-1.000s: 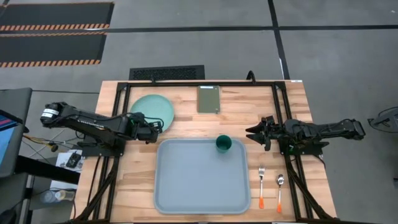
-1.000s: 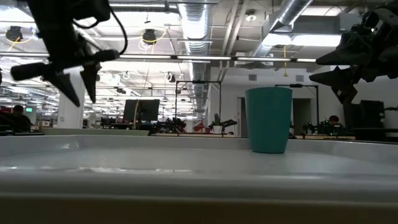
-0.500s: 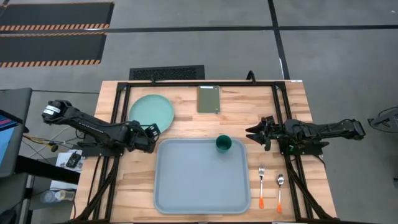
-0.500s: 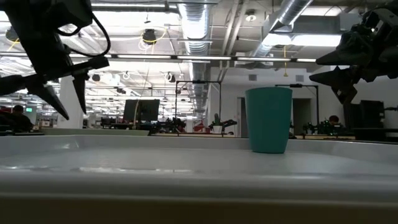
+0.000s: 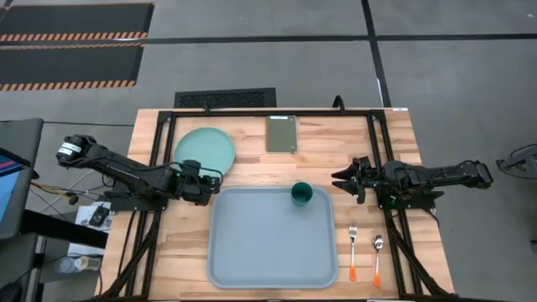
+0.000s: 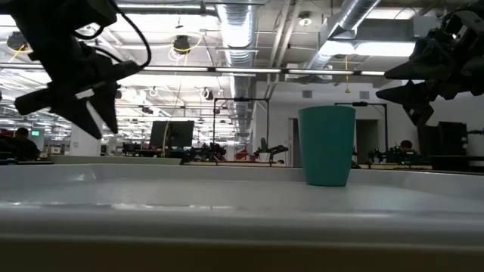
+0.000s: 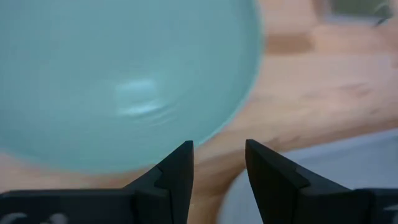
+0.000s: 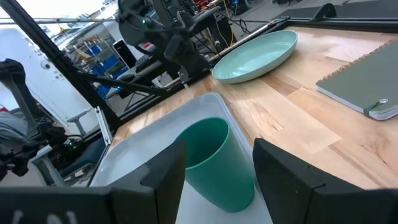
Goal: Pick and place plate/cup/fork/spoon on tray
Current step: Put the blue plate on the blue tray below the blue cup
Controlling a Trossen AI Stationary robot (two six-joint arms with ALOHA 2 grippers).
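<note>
The mint-green plate [image 5: 204, 149] lies flat on the table at the far left. My left gripper [image 5: 216, 176] is open and empty, just off the plate's near-right rim [image 7: 205, 127] and by the tray's far-left corner; it also shows in the low view [image 6: 85, 106]. The grey-blue tray [image 5: 268, 252] lies mid-table. The teal cup [image 5: 302, 194] stands upright in its far-right corner. The fork [image 5: 353, 250] and spoon [image 5: 377, 256] lie right of the tray. My right gripper [image 5: 340, 179] is open, above the table right of the cup [image 8: 214, 162].
An olive-green slab [image 5: 282, 133] lies at the table's far edge, right of the plate; it shows in the right wrist view [image 8: 367, 78]. The black frame rails [image 5: 382, 143] run along the table's sides. Bare wood shows between plate and slab.
My left gripper has drawn back from the plate toward the table's left and near edges, then come back toward the tray's far-left corner, tipping as it went. It stays open and empty. The plate, cup and my right arm have kept still.
</note>
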